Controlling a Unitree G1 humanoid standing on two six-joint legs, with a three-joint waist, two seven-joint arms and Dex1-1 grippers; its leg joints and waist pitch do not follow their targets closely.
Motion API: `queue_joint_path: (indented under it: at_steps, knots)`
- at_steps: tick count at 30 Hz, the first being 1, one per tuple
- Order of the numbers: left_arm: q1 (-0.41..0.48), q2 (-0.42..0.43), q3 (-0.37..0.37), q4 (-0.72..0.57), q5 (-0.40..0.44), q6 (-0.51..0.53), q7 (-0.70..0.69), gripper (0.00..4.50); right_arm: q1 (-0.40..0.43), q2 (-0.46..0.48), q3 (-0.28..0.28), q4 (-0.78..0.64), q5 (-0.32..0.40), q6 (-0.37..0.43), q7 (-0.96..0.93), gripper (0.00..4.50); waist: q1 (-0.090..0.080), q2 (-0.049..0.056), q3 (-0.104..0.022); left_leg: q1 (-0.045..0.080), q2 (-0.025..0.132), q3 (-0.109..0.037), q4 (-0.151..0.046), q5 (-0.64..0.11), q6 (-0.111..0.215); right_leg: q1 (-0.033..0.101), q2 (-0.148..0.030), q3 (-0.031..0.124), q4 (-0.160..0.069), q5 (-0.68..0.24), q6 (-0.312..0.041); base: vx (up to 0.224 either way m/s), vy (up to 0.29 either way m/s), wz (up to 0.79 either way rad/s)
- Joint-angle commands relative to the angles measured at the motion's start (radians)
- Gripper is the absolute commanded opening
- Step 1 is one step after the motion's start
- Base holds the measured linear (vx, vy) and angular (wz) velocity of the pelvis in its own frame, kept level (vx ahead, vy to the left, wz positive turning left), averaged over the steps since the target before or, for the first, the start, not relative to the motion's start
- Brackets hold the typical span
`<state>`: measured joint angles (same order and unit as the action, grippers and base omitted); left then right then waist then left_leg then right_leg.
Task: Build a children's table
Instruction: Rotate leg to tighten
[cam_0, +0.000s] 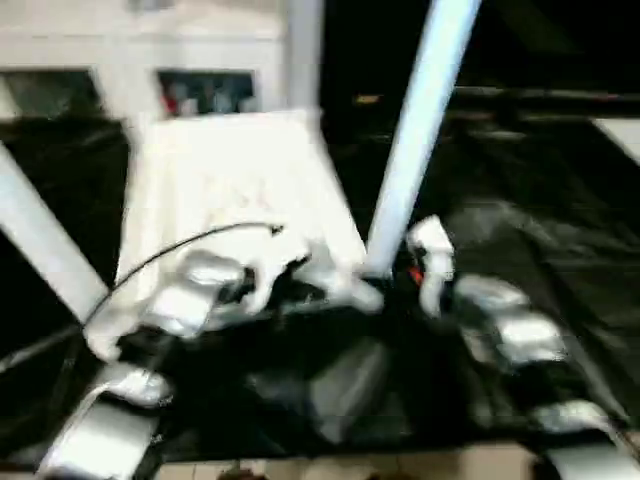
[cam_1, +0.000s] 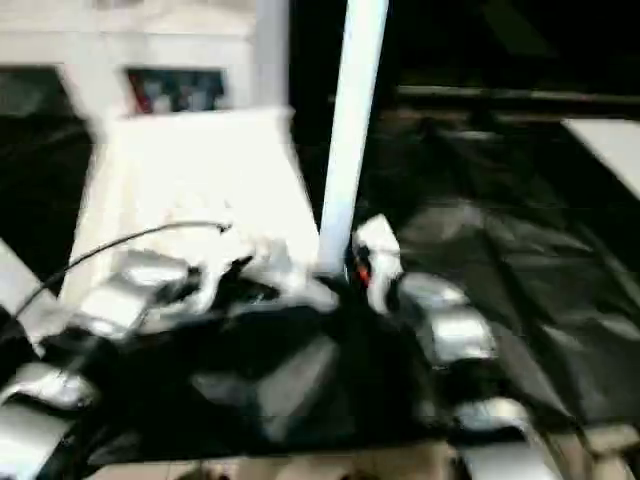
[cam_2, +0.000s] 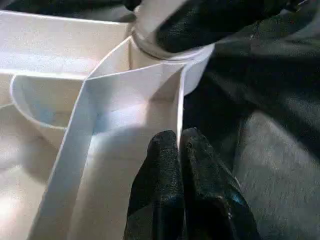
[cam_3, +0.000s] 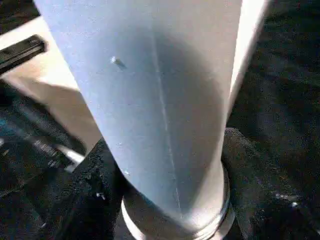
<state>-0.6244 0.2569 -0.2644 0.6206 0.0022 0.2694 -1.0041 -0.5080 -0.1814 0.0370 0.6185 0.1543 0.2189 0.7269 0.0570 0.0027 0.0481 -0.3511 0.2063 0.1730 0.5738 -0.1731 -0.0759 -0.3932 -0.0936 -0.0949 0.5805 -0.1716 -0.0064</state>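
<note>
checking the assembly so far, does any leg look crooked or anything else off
The leg at the near corner socket leans to one side instead of standing square to the top. Another leg on the left slants too. The left gripper pinches a rib by that socket. No damage shows.

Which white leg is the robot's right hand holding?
The leg standing in the near right corner of the tabletop. The right gripper wraps its base at the socket. The far leg and the left leg stand untouched.
</note>
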Motion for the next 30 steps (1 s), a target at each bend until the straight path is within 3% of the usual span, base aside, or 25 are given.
queue_joint_path:
  at_steps: [1, 2, 3, 5, 7, 8, 9, 10, 11, 12, 13, 14, 15, 16, 17, 18, 19, 20, 21, 22, 23, 24, 25, 27, 30]
  knots:
    - [-0.022, -0.061, 0.019, 0.031, 0.017, 0.031, 0.137, 0.0, -0.004, 0.075, -0.018, 0.104, -0.016, 0.037, -0.194, 2.47, -0.009, -0.005, -0.046, 0.012, 0.016, -0.016, -0.072, -0.425, -0.02, 0.029, -0.058, 0.027, -0.113, -0.631, -0.069, 0.0, 0.0, 0.0]
    - [-0.027, -0.084, 0.023, 0.034, 0.021, 0.039, 0.174, 0.0, -0.012, 0.105, -0.032, 0.128, -0.012, 0.039, -0.26, 2.47, -0.021, 0.001, -0.041, 0.021, 0.012, -0.021, -0.07, -0.472, -0.027, 0.024, -0.055, 0.007, -0.127, -0.665, -0.058, 0.0, 0.0, 0.0]
    - [-0.029, -0.1, 0.023, 0.035, 0.024, 0.043, 0.197, 0.0, -0.019, 0.128, -0.041, 0.145, -0.01, 0.039, -0.304, 2.47, -0.025, -0.007, -0.041, 0.024, 0.011, -0.023, -0.068, -0.487, -0.028, 0.023, -0.055, 0.001, -0.132, -0.682, -0.046, -0.051, 0.012, -0.08]
    - [-0.031, -0.122, 0.018, 0.037, 0.034, 0.04, 0.225, 0.0, -0.031, 0.165, -0.043, 0.162, -0.017, 0.033, -0.353, 2.47, -0.036, 0.008, -0.038, 0.035, 0.012, -0.028, -0.068, -0.543, -0.021, 0.023, -0.054, -0.017, -0.148, -0.696, -0.025, 0.0, 0.0, 0.0]
    - [-0.028, -0.135, 0.001, 0.036, 0.05, 0.026, 0.233, 0.0, -0.047, 0.204, -0.03, 0.173, -0.037, 0.011, -0.37, 2.47, -0.051, 0.019, -0.036, 0.029, 0.024, -0.044, -0.083, -0.618, -0.027, 0.042, -0.051, -0.04, -0.146, -0.638, -0.018, 0.0, 0.0, 0.0]
    - [-0.027, -0.137, -0.006, 0.035, 0.055, 0.021, 0.231, 0.0, -0.052, 0.213, -0.025, 0.174, -0.043, -0.001, -0.367, 2.82, -0.056, 0.031, -0.032, 0.016, 0.042, -0.057, -0.111, -0.712, -0.035, 0.064, -0.044, -0.042, -0.121, -0.552, -0.027, 0.0, 0.0, 0.0]
    - [-0.021, -0.126, -0.02, 0.027, 0.062, 0.012, 0.211, 0.0, -0.055, 0.222, -0.014, 0.162, -0.043, -0.034, -0.325, 3.03, -0.052, 0.035, -0.033, 0.008, 0.064, -0.062, -0.143, -0.804, -0.043, 0.081, -0.035, -0.022, -0.064, -0.409, -0.062, 0.0, 0.0, 0.0]
    - [-0.021, -0.126, -0.02, 0.027, 0.062, 0.012, 0.211, 0.0, -0.055, 0.222, -0.014, 0.162, -0.043, -0.034, -0.325, 3.17, -0.046, 0.032, -0.031, 0.014, 0.066, -0.057, -0.152, -0.83, -0.046, 0.075, -0.035, -0.012, -0.053, -0.375, -0.078, 0.0, 0.0, 0.0]
    - [-0.016, -0.106, -0.029, 0.023, 0.065, 0.003, 0.187, 0.0, -0.057, 0.218, -0.016, 0.15, -0.03, -0.046, -0.289, 3.19, -0.052, 0.018, -0.026, 0.044, 0.038, -0.038, -0.127, -0.822, -0.053, 0.032, -0.041, -0.006, -0.094, -0.458, -0.097, 0.0, 0.0, 0.0]
    - [-0.015, -0.095, -0.03, 0.025, 0.067, -0.004, 0.178, 0.0, -0.059, 0.211, -0.018, 0.147, -0.025, -0.051, -0.272, 3.25, -0.054, -0.002, -0.022, 0.08, -0.006, -0.028, -0.061, -0.709, -0.033, -0.006, -0.061, -0.033, -0.175, -0.728, -0.036, 0.0, 0.0, 0.0]
    - [-0.014, -0.088, -0.029, 0.025, 0.067, -0.006, 0.173, 0.0, -0.059, 0.206, -0.017, 0.143, -0.022, -0.055, -0.259, 3.37, -0.058, -0.003, -0.023, 0.08, -0.018, -0.024, -0.038, -0.625, -0.015, -0.001, -0.076, -0.045, -0.192, -0.805, -0.005, 0.0, 0.0, 0.0]
    - [-0.012, -0.081, -0.026, 0.023, 0.068, -0.007, 0.168, 0.0, -0.059, 0.196, -0.011, 0.136, -0.017, -0.063, -0.24, 3.51, -0.063, 0.02, -0.026, 0.048, 0.0, -0.036, -0.048, -0.545, 0.001, 0.047, -0.082, -0.08, -0.197, -0.798, 0.043, 0.0, 0.0, 0.0]
    - [-0.012, -0.071, -0.028, 0.021, 0.068, -0.01, 0.153, 0.0, -0.057, 0.184, -0.007, 0.125, -0.009, -0.06, -0.212, 3.51, -0.066, 0.036, -0.028, 0.034, 0.016, -0.046, -0.067, -0.576, -0.004, 0.068, -0.079, -0.084, -0.174, -0.719, 0.035, 0.075, 0.025, -0.22]
    - [-0.011, -0.066, -0.029, 0.02, 0.068, -0.011, 0.145, 0.0, -0.054, 0.172, -0.001, 0.116, -0.007, -0.059, -0.188, 3.51, -0.068, 0.037, -0.027, 0.01, 0.036, -0.058, -0.091, -0.623, -0.013, 0.09, -0.074, -0.075, -0.142, -0.634, 0.024, 0.0, 0.0, 0.0]
    - [-0.011, -0.047, -0.035, 0.018, 0.07, -0.015, 0.117, 0.0, -0.045, 0.135, 0.018, 0.089, -0.007, -0.063, -0.114, 3.51, -0.054, 0.054, -0.023, -0.019, 0.079, -0.075, -0.152, -0.786, -0.03, 0.124, -0.054, -0.04, -0.026, -0.41, -0.03, 0.0, 0.0, 0.0]
    - [-0.011, -0.036, -0.041, 0.017, 0.072, -0.018, 0.096, 0.0, -0.039, 0.115, 0.029, 0.074, -0.009, -0.066, -0.078, 3.51, -0.037, 0.054, -0.021, 0.024, 0.078, -0.054, -0.165, -0.854, -0.054, 0.074, -0.047, -0.008, -0.022, -0.276, -0.099, 0.0, 0.0, 0.0]
    - [-0.011, -0.025, -0.047, 0.016, 0.073, -0.019, 0.075, 0.0, -0.032, 0.097, 0.038, 0.06, -0.011, -0.069, -0.043, 3.51, -0.047, 0.019, -0.023, 0.054, 0.038, -0.041, -0.124, -0.796, -0.046, 0.036, -0.051, 0.003, -0.077, -0.372, -0.107, 0.069, -0.052, 0.28]
    - [-0.011, -0.013, -0.055, 0.015, 0.078, -0.023, 0.053, 0.0, -0.024, 0.075, 0.047, 0.043, -0.012, -0.075, -0.001, 3.51, -0.026, -0.005, -0.02, 0.087, -0.025, -0.011, -0.039, -0.57, -0.014, -0.018, -0.079, 0.0, -0.158, -0.704, -0.077, 0.069, -0.052, 0.28]
    - [-0.012, -0.004, -0.061, 0.016, 0.082, -0.026, 0.038, 0.0, -0.017, 0.057, 0.054, 0.029, -0.012, -0.08, 0.032, 3.51, -0.014, -0.006, -0.025, 0.057, -0.025, -0.017, -0.023, -0.376, 0.029, 0.015, -0.106, 0.016, -0.158, -0.847, -0.038, 0.063, -0.061, 0.08]
    - [-0.013, 0.004, -0.066, 0.017, 0.085, -0.03, 0.024, 0.0, -0.013, 0.043, 0.055, 0.021, -0.012, -0.08, 0.057, 3.51, -0.003, 0.003, -0.032, -0.001, -0.004, -0.029, -0.064, -0.279, 0.039, 0.056, -0.097, 0.022, -0.129, -0.774, -0.032, 0.102, -0.034, -0.17]
    - [-0.013, 0.023, -0.08, 0.015, 0.091, -0.033, -0.008, 0.0, -0.008, 0.019, 0.057, 0.01, -0.014, -0.081, 0.09, 3.51, 0.001, 0.016, -0.047, -0.001, 0.004, -0.028, -0.07, -0.242, 0.033, 0.058, -0.087, 0.023, -0.119, -0.684, -0.043, 0.102, -0.034, -0.17]
    - [-0.012, 0.048, -0.097, 0.01, 0.1, -0.037, -0.048, 0.0, -0.004, -0.012, 0.06, -0.001, -0.017, -0.083, 0.128, 3.51, 0.004, 0.025, -0.052, -0.003, 0.016, -0.029, -0.076, -0.199, 0.033, 0.05, -0.07, 0.029, -0.094, -0.474, -0.097, 0.099, -0.025, -0.12]
    - [-0.011, 0.071, -0.111, 0.005, 0.108, -0.042, -0.083, 0.0, -0.001, -0.039, 0.062, -0.012, -0.02, -0.086, 0.156, 3.51, 0.006, 0.03, -0.054, 0.003, 0.019, -0.027, -0.075, -0.197, 0.035, 0.049, -0.063, 0.029, -0.088, -0.397, -0.125, 0.056, -0.024, 0.05]
    - [-0.014, 0.084, -0.109, 0.005, 0.113, -0.041, -0.084, 0.0, 0.002, -0.071, 0.061, -0.032, -0.017, -0.084, 0.185, 3.51, 0.0, 0.034, -0.049, 0.011, 0.019, -0.013, -0.074, -0.289, 0.04, 0.042, -0.055, 0.031, -0.082, -0.351, -0.203, 0.059, -0.02, 0.07]
    - [-0.028, 0.069, -0.079, 0.035, 0.104, -0.065, -0.038, 0.0, 0.004, -0.088, 0.05, -0.047, -0.004, -0.076, 0.203, 3.51, 0.006, 0.031, -0.059, 0.012, 0.021, -0.006, -0.067, -0.24, 0.043, 0.045, -0.052, 0.038, -0.072, -0.264, -0.234, 0.06, -0.003, 0.05]
